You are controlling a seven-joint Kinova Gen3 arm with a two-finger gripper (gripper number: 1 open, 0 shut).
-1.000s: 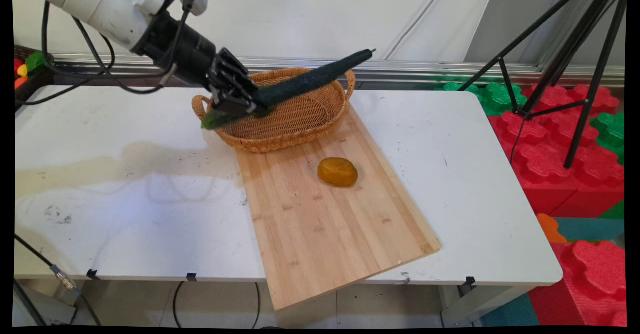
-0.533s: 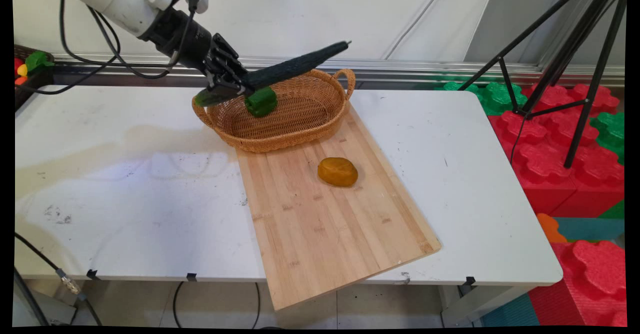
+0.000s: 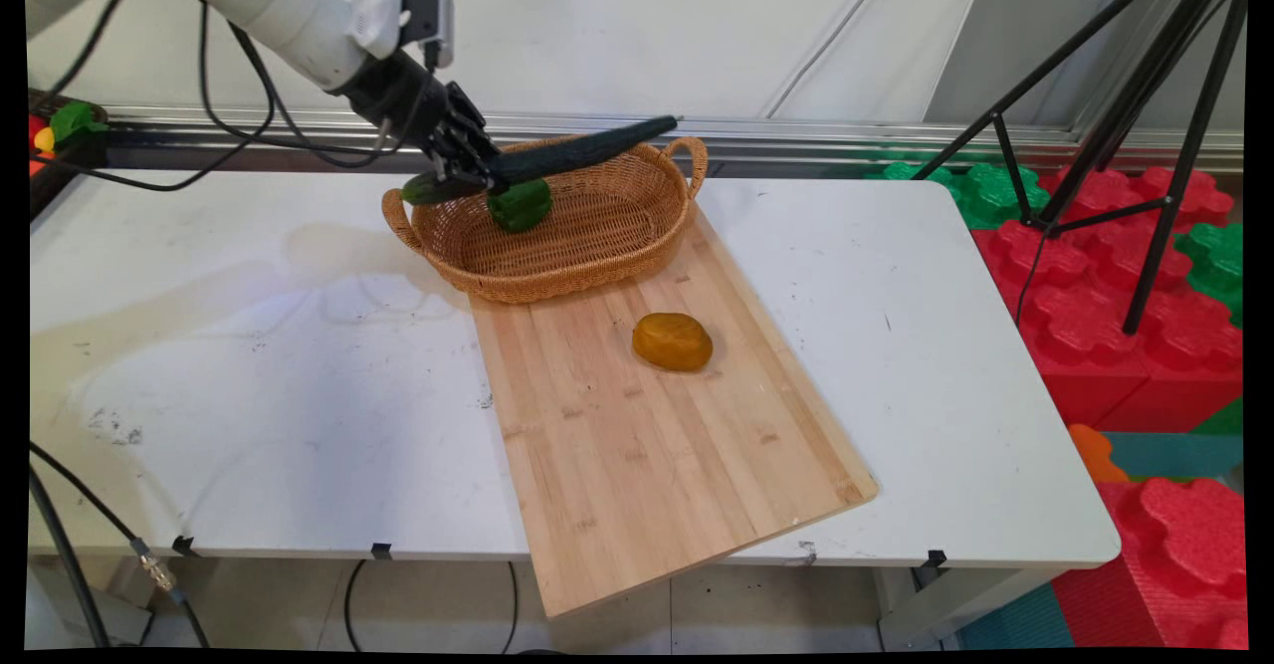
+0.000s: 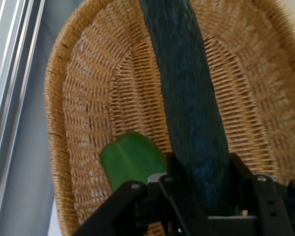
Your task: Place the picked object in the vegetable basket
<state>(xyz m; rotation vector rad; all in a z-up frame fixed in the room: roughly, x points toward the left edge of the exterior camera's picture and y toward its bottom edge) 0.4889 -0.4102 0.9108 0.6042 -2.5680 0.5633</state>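
My gripper [image 3: 476, 172] is shut on a long dark green cucumber [image 3: 577, 150] near its left end, holding it over the wicker basket [image 3: 597, 246]. The cucumber slants up to the right across the basket's back rim. In the hand view the cucumber [image 4: 187, 93] runs up from between the fingers [image 4: 173, 169] over the basket's woven floor [image 4: 113, 93]. A green pepper [image 3: 520, 204] lies inside the basket just below the gripper, and the hand view shows the pepper [image 4: 130, 157] to the cucumber's left.
The basket stands on the far end of a wooden cutting board [image 3: 637, 425] that juts past the table's near edge. A brown-orange potato [image 3: 673, 340] lies on the board. A black tripod [image 3: 1145, 126] and red and green foam blocks [image 3: 1125, 286] are at the right.
The arm has swung down over the basket, and the cucumber has tilted flatter, its tip lower than before. The green pepper has come into sight.
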